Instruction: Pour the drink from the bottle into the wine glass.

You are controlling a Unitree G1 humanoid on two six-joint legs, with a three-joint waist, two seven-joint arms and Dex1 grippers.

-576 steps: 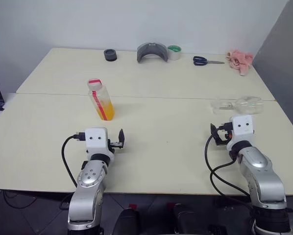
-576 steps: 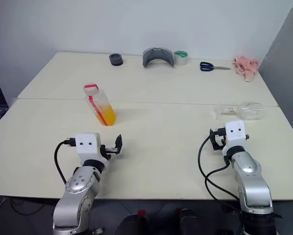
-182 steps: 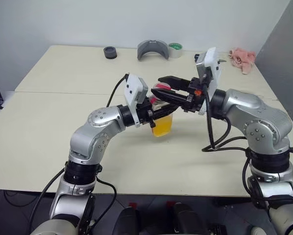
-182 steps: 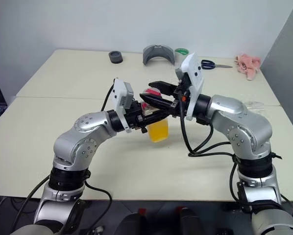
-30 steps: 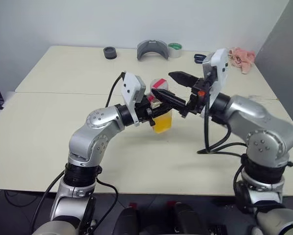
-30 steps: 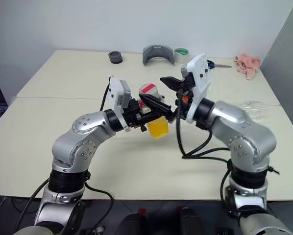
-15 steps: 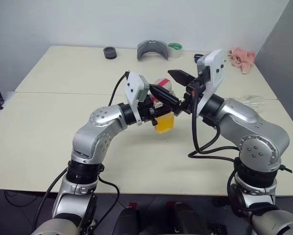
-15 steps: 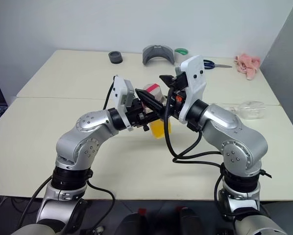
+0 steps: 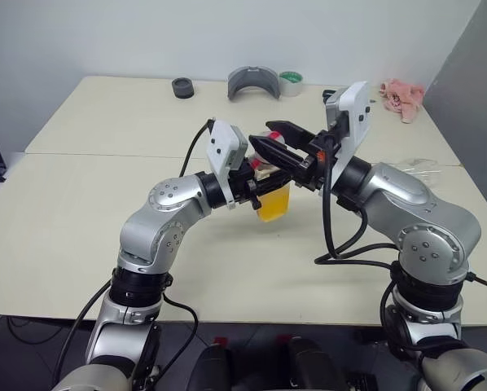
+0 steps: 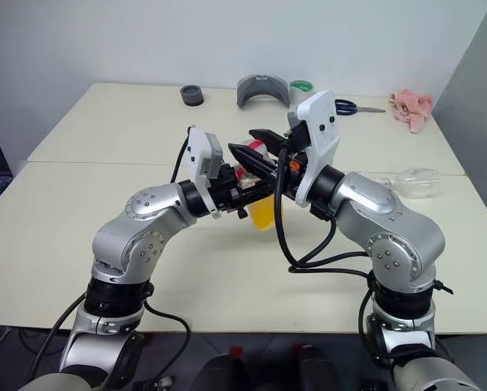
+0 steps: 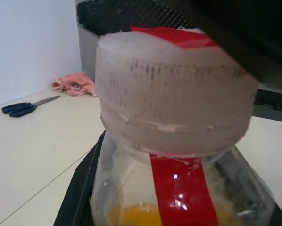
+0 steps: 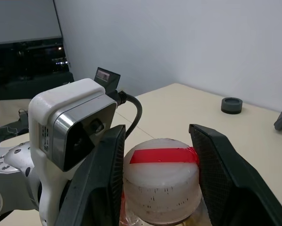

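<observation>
Since a second ago the right gripper (image 9: 269,137) has narrowed its black fingers around the bottle's cap (image 12: 161,180); they stood well apart beside it then, and now they flank the cap closely on both sides. In the right wrist view no gap remains on either side, so the pads touch the cap. The left gripper (image 10: 242,195) has stayed clenched on the bottle (image 9: 274,198), holding it upright above the table (image 9: 81,212) near its middle, with the drink (image 9: 275,203) filling the lower part. Much of the bottle is hidden: both sets of fingers and the left wrist camera housing cover its neck and shoulders in the head views, and only the orange lower body and part of the cap show. In the left wrist view the cap and the red stripe crowd the picture, the base is cut off, and the left fingers are barely visible as dark edges beside the bottle. Both forearms meet over the table, the left reaching forward and toward the right, the right reaching forward and toward the left, each gripper close to level. The wine glass (image 10: 413,182) lies on its side near the right edge of the table, well apart from the bottle, faint and partly behind the right arm. Scissors (image 11: 23,107) and a pink cloth (image 9: 401,98) lie at the far side.
</observation>
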